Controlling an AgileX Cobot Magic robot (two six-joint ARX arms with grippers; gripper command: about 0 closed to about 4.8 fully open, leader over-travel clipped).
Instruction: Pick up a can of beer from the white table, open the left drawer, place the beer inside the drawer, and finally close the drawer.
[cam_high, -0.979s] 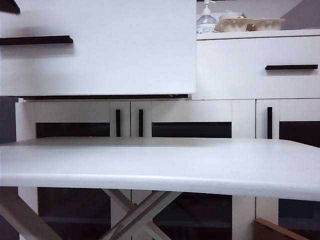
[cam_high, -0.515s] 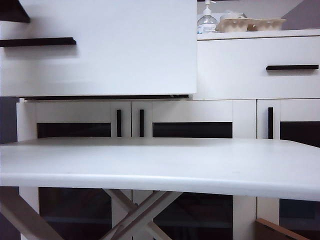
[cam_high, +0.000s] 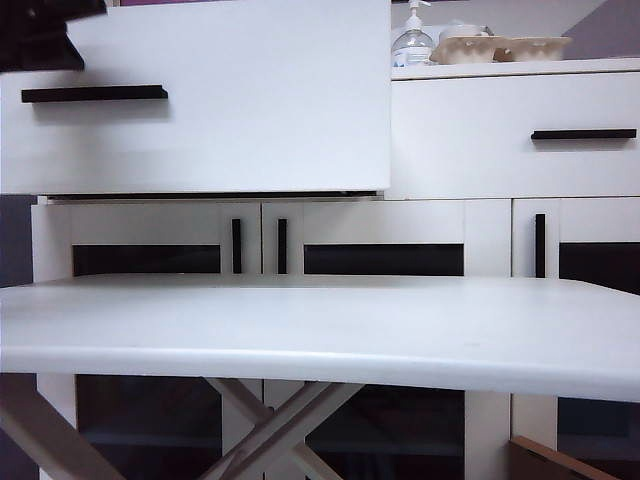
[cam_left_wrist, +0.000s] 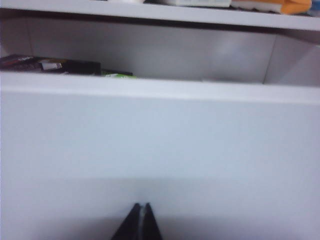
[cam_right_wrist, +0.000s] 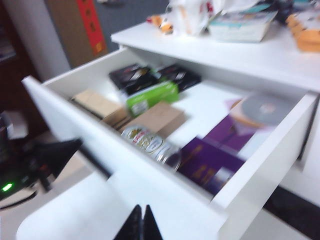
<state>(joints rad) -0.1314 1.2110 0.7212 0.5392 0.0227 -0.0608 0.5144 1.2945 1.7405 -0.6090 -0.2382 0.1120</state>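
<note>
The left drawer (cam_high: 250, 110) stands pulled out over the white table (cam_high: 320, 330), its black bar handle (cam_high: 95, 94) at the left. In the right wrist view the can of beer (cam_right_wrist: 147, 141) lies on its side inside the drawer (cam_right_wrist: 150, 185), just behind the front panel. My left gripper (cam_left_wrist: 141, 206) is shut and empty, its tips right at the drawer front (cam_left_wrist: 160, 140). The left arm shows as a dark shape (cam_high: 40, 35) at the drawer's upper left corner. My right gripper (cam_right_wrist: 139, 207) is shut and empty, hovering in front of the drawer, apart from the can.
The drawer also holds a green box (cam_right_wrist: 150, 97), brown boxes (cam_right_wrist: 157, 117), purple packs (cam_right_wrist: 210, 160) and a disc (cam_right_wrist: 262, 107). Beside it is the narrower right drawer (cam_high: 510, 135); glass-paned doors (cam_high: 380, 260) are below. A pump bottle (cam_high: 413, 40) and egg cartons (cam_high: 500, 47) sit on the cabinet top.
The drawer front has shrunk slightly and its handle has shifted right and down, as the drawer moves back toward the cabinet. The left arm's dark shape has come lower at the drawer's corner.
</note>
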